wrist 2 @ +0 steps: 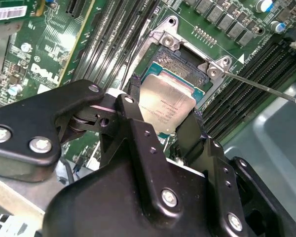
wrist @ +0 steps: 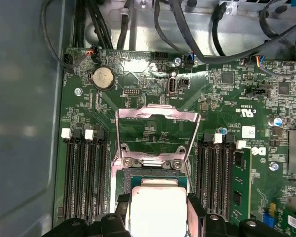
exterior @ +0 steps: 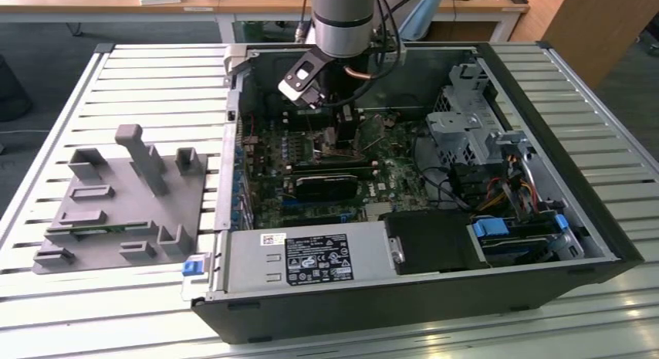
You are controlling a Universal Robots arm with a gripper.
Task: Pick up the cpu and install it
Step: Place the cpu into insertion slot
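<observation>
The cpu point(wrist 2: 165, 104), a flat square chip with a silvery top, sits between my gripper's point(wrist 2: 164, 112) two black fingers point(wrist 2: 134, 96), which are shut on its opposite edges. It hangs slightly tilted just over the open motherboard socket point(wrist 2: 180, 54). In the first wrist view the cpu point(wrist: 157, 207) is directly in front of the socket's raised metal load plate point(wrist: 155, 129). The socket's thin lever point(wrist 2: 261, 88) sticks out to one side. In the exterior view the gripper point(exterior: 345, 135) reaches down into the open computer case point(exterior: 576, 181), over the motherboard.
RAM slots point(wrist: 84, 168) flank the socket on both sides, and cables point(wrist: 197, 29) run along the case wall beyond the board. A power supply point(exterior: 309, 259) and drive cage point(exterior: 464, 123) crowd the case. A grey tray point(exterior: 113, 212) lies on the slatted table at the exterior view's left.
</observation>
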